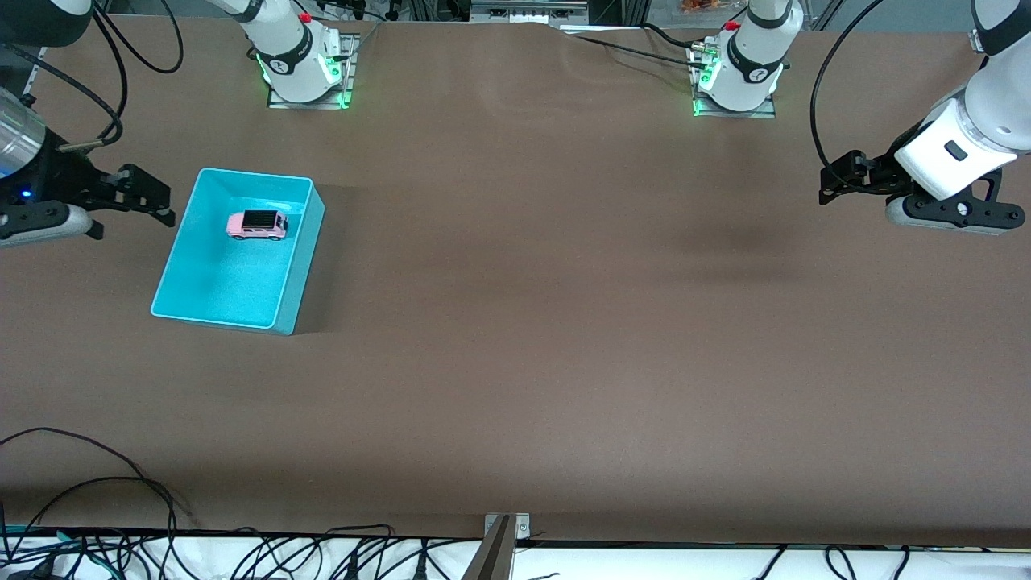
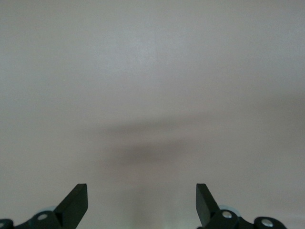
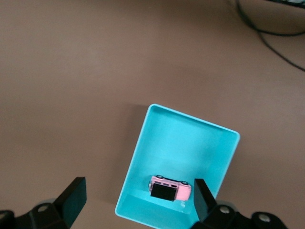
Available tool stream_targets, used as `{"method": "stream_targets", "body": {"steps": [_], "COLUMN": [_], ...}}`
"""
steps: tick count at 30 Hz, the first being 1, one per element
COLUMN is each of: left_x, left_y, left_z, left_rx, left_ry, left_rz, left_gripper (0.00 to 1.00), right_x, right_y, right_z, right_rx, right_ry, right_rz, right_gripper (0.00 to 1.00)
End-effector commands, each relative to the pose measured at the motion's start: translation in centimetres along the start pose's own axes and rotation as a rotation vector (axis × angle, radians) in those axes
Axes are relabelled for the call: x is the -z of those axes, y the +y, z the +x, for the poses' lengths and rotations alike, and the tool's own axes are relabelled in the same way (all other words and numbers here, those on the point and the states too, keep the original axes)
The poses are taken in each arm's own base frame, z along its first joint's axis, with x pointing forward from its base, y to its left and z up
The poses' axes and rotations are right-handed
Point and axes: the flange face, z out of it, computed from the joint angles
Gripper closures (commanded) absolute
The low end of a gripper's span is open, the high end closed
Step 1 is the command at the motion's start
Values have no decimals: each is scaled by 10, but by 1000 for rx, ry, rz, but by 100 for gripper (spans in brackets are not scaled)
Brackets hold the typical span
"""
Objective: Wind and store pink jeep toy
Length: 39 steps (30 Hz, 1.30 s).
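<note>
Front view, pink jeep toy [image 1: 258, 225] in turquoise bin [image 1: 211, 310], right pincer [image 1: 149, 196] and left pincer [image 1: 838, 184] both agape, empty.

Turquoise bin [image 1: 211, 286] on brown table [image 1: 564, 322]

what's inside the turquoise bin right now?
Only the pink jeep toy, upright on its wheels in the turquoise bin, on the part of the floor farther from the front camera. The rest of the floor shows bare. The floor under the jeep is hidden.
</note>
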Motion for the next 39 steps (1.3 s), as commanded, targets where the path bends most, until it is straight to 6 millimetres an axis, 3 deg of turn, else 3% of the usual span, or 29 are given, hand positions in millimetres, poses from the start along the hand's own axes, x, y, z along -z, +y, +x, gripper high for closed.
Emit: {"method": "stream_targets", "body": {"steps": [1, 4, 10, 21, 39], "left_x": [7, 7, 6, 5, 5], "left_y": [0, 0, -1, -1, 1], "left_z": [3, 3, 3, 3, 3], "left_rx": [10, 9, 10, 10, 9], "left_ry": [-3, -3, -5, -6, -5], "left_rz": [-12, -12, -12, -12, -12], "left_gripper": [0, 0, 0, 0, 0], "right_x": [17, 25, 22, 20, 7], "right_y": [9, 12, 9, 13, 16], "right_z": [9, 8, -12, -54, -33], "right_rx": [-36, -46, -58, -158, -152], "right_ry": [24, 33, -69, -95, -76], "right_rz": [-78, -57, -19, 23, 2], "right_gripper": [0, 0, 0, 0, 0]}}
